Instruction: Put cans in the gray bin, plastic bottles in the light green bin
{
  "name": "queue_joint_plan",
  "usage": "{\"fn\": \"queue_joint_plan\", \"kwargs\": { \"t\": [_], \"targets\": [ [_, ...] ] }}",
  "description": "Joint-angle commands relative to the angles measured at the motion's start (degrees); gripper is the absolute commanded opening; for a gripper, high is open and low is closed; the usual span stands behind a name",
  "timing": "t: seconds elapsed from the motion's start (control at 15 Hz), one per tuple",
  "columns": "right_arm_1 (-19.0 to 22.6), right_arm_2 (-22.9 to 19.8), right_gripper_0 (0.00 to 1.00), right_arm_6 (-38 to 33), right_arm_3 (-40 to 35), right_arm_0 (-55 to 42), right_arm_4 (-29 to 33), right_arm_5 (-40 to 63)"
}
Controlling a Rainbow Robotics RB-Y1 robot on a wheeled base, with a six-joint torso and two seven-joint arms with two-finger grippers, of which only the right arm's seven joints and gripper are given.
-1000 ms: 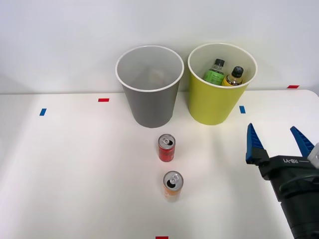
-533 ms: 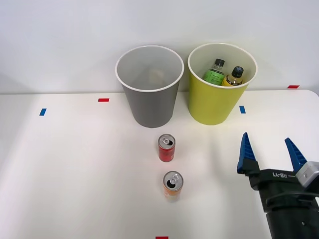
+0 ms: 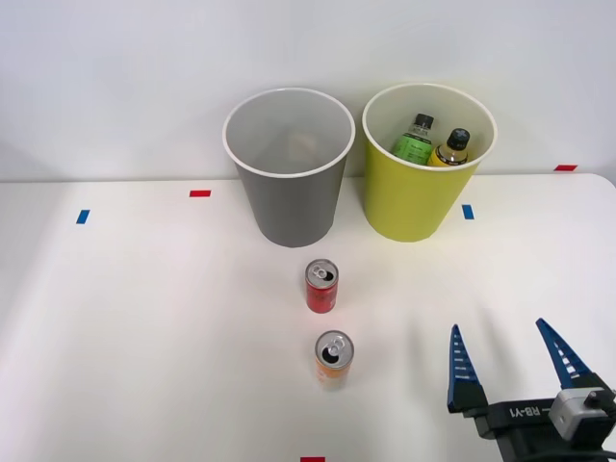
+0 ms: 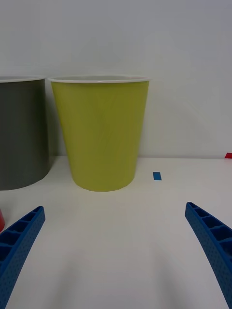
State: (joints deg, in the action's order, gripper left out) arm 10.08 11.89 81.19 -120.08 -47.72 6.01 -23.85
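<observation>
— Cans? Upright on the white tabletop (image 3: 144,318): red can (image 3: 321,286) just ahead of the gray bin (image 3: 289,168), orange can (image 3: 334,359) nearer the camera, close behind it, not touching.

— Bottles? Already inside the light green bin (image 3: 427,164), green-label bottle (image 3: 415,141) beside amber bottle (image 3: 450,148), black caps up.

— Bins? Side by side at the tabletop's far edge against the white wall, gray to the left, lime to the right.

— Right claw (image 3: 513,361)? Low at the near right corner, blue ribbed fingers (image 4: 19,239) spread wide, gripping nothing, pointed toward the bins.

— Anything in the way? Bare tabletop between claw and orange can. Small tape marks scattered about: blue mark (image 3: 468,212) by the lime bin, red mark (image 3: 200,193) left of the gray bin, another red mark (image 3: 313,459) at the near edge.
</observation>
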Motion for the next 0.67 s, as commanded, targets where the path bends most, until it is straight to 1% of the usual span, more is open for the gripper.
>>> {"fn": "queue_joint_plan", "kwargs": {
  "t": [0.07, 0.2, 0.33, 0.53, 0.67],
  "targets": [
    [1.2, 0.8, 1.0, 6.0, 0.0, -2.1, -0.6, -0.6],
    [1.9, 2.4, 1.0, 9.3, 0.4, -3.3, -3.6, -0.5],
    [2.8, 4.1, 1.0, 13.2, 2.7, -2.7, -7.1, -1.2],
    [2.0, 4.8, 1.0, 14.0, 8.5, -1.9, -7.8, -7.7],
    [1.6, 4.9, 1.0, 14.2, 10.7, -1.9, -7.9, -10.8]
  ]
}}
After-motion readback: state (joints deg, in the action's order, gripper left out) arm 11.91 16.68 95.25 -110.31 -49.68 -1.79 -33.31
